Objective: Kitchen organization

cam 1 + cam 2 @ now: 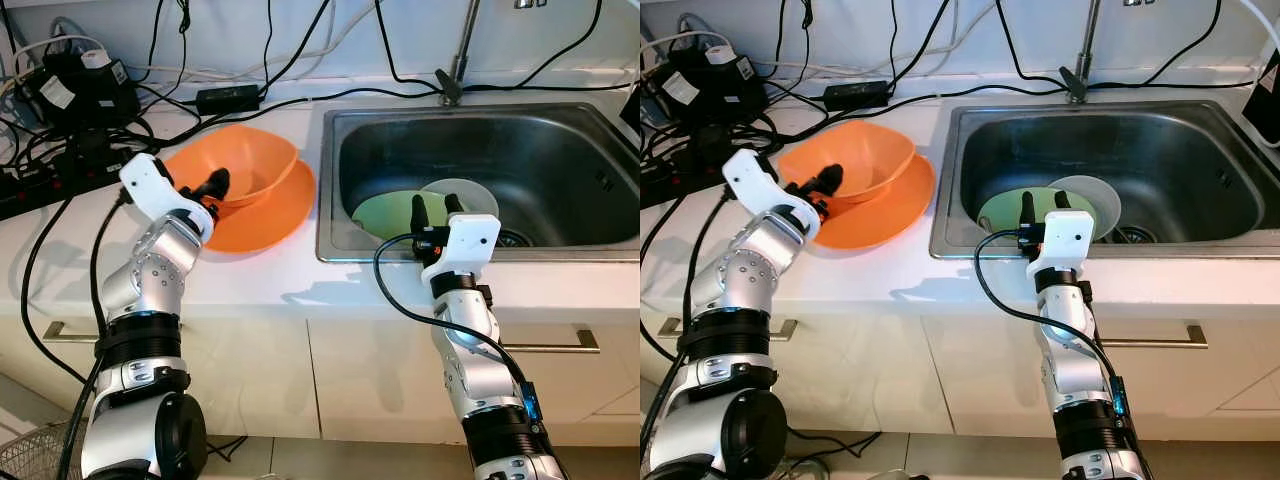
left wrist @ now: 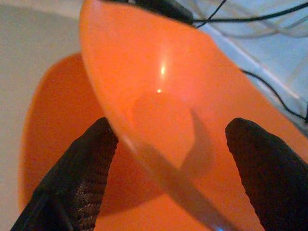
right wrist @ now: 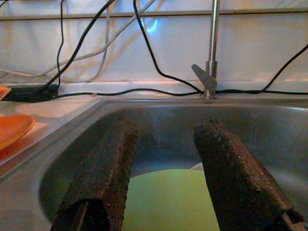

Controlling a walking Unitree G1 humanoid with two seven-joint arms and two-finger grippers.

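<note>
My left gripper point(image 1: 214, 187) is at the orange bowl point(image 1: 245, 165), which sits tilted on an orange plate point(image 1: 270, 215) on the white worktop point(image 1: 260, 280). From my head I can see my jaws reach over the bowl's near rim. My left wrist view shows more: the jaws are spread, one finger point(image 2: 79, 168) outside the rim and the other inside, with the thin rim between them. I cannot tell if they touch it.

My right gripper point(image 1: 432, 208) hangs over the front edge of the steel sink point(image 1: 480, 150). Its jaws are spread too and hold nothing. In the sink lie a green plate point(image 1: 390, 215) and a grey plate point(image 1: 470, 195) just beside it. My right wrist view shows the green plate point(image 3: 166, 199) low between my fingers, and the tap point(image 3: 210, 48) behind. Black cables point(image 1: 80, 130) lie at the back of the worktop.
</note>
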